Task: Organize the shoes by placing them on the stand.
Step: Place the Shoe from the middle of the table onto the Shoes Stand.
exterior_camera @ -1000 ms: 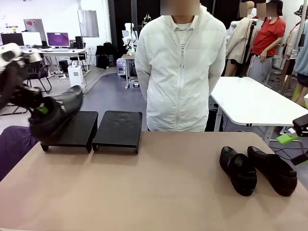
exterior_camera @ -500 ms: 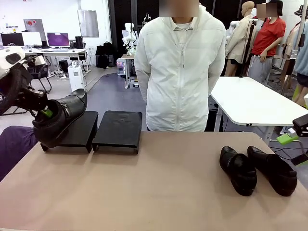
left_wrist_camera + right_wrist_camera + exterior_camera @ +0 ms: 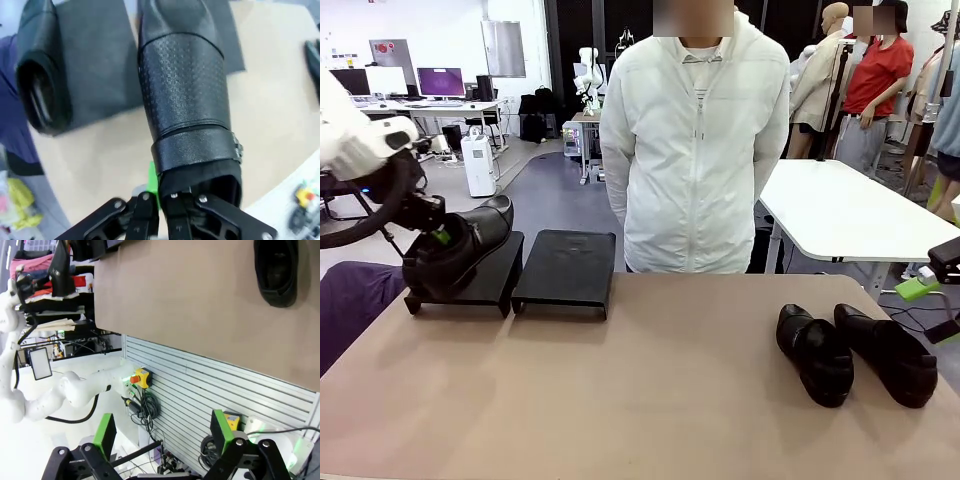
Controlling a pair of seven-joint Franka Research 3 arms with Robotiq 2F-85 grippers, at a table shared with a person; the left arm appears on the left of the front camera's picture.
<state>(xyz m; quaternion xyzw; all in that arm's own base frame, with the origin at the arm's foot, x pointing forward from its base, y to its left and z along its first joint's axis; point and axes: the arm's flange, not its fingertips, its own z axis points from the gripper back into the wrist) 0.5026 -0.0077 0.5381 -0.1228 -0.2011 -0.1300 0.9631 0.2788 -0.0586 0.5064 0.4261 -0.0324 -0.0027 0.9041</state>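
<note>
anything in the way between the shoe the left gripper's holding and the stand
Nothing visible. The left gripper holds the shoe over the stand's bare top; a second shoe sits off to one side, not under it.

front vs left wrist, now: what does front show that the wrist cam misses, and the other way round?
Front adds the person across the table and two loose shoes at its right side, seen whole. Left wrist adds another shoe lying at the edge of the stand. Both: the left gripper shut on the held shoe, tilted toe-up over the stand.
</note>
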